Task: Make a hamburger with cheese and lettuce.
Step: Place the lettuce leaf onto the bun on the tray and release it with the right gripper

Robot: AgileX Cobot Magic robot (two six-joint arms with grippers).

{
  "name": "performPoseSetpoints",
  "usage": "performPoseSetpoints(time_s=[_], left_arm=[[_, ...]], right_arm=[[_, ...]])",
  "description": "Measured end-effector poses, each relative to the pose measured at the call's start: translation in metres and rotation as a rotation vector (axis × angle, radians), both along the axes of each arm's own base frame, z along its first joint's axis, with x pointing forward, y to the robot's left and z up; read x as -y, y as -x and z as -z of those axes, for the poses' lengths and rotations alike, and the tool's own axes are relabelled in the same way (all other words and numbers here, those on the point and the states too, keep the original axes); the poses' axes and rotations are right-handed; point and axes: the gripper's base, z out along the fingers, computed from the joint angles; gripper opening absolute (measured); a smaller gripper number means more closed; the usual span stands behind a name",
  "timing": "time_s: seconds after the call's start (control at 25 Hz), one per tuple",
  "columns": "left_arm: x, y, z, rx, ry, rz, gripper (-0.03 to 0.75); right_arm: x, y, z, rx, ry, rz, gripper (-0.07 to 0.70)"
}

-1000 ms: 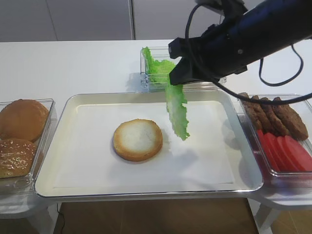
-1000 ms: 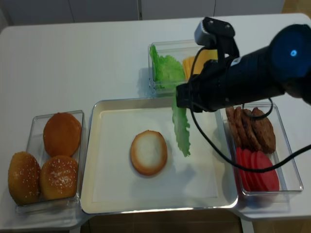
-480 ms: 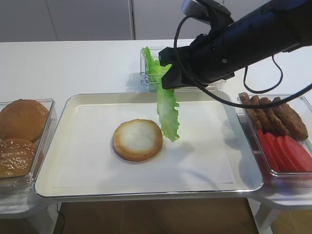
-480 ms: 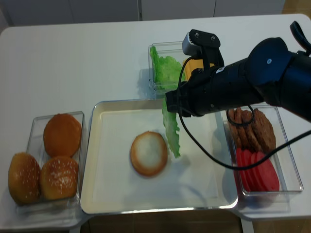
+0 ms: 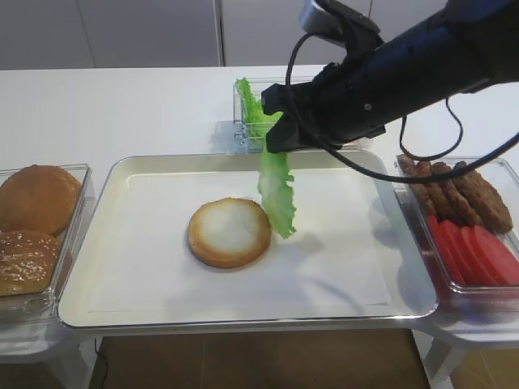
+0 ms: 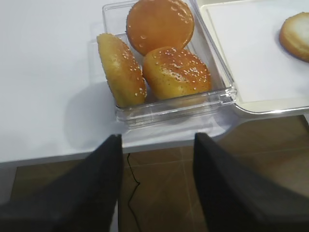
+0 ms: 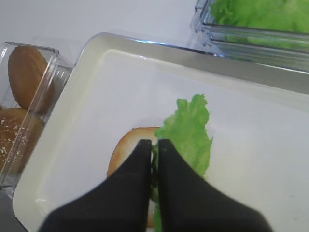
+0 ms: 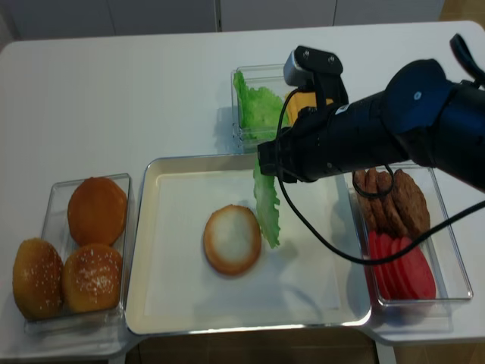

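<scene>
One lettuce leaf [image 5: 276, 190] dangles pinched in the right claw [image 7: 153, 152], hanging just off the right edge of the bun half [image 5: 229, 232] on the tray [image 5: 113, 267]. Left claw [image 6: 157, 145] sits spread near the bun tops [image 6: 159, 43].

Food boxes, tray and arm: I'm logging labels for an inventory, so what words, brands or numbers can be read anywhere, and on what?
None: no readable text in any view.
The tray, the clear boxes and the black arm carry no visible lettering.
</scene>
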Motion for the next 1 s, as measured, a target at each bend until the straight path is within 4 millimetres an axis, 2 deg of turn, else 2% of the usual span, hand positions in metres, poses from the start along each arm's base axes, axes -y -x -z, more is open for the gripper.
performPoseSetpoints(time_s=[0.68, 1.0], left_arm=[[0.0, 0.0, 0.0, 0.0, 0.0, 0.0, 0.359], [0.0, 0.0, 0.0, 0.0, 0.0, 0.0, 0.359]], right_arm=[[-0.008, -0.002, 0.003, -0.032, -0.084, 0.006, 0.046], [-0.024, 0.005, 0.01, -0.045, -0.076, -0.038, 0.046]])
